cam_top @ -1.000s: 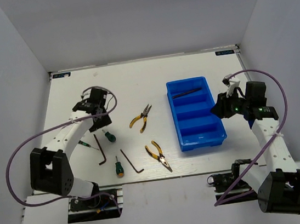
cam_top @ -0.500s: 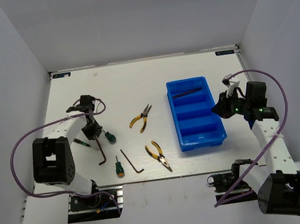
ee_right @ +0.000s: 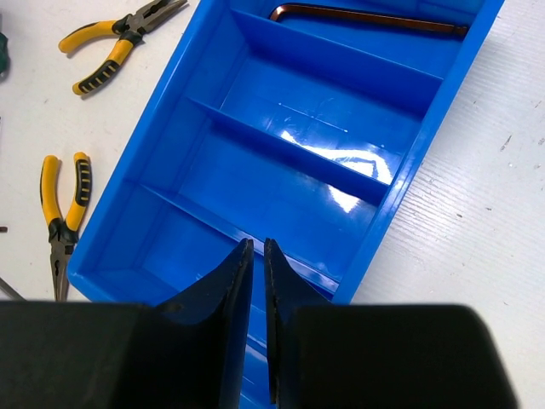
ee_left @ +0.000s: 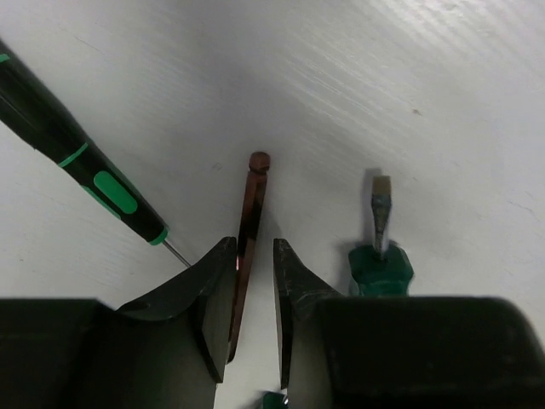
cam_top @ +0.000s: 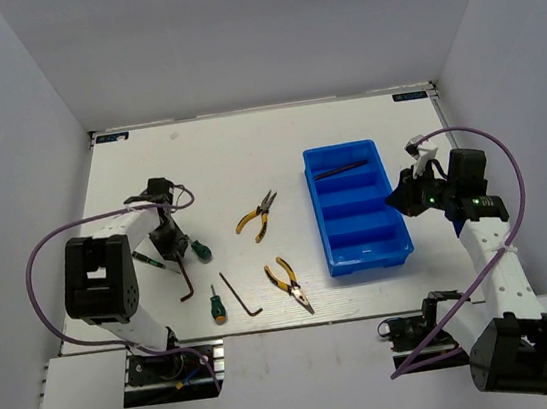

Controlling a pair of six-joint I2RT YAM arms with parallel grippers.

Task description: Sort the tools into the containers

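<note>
**Left gripper** [ee_left: 253, 273]: dark jaws narrowly spread astride a brown hex key [ee_left: 254, 192] on the white grained table [ee_left: 383, 77]; whether it is clamped cannot be told.
**Flanking:** thin green-marked screwdriver [ee_left: 94, 175] on the left, stubby green screwdriver [ee_left: 381, 256] on the right.
**Right gripper** [ee_right: 254, 256]: nearly pressed together and empty, over the near end of the glossy blue tray [ee_right: 407, 170].
**Far compartment:** second hex key [ee_right: 366, 17].
**Left of tray:** two yellow-handled pliers [ee_right: 115, 38] [ee_right: 64, 213].
</note>
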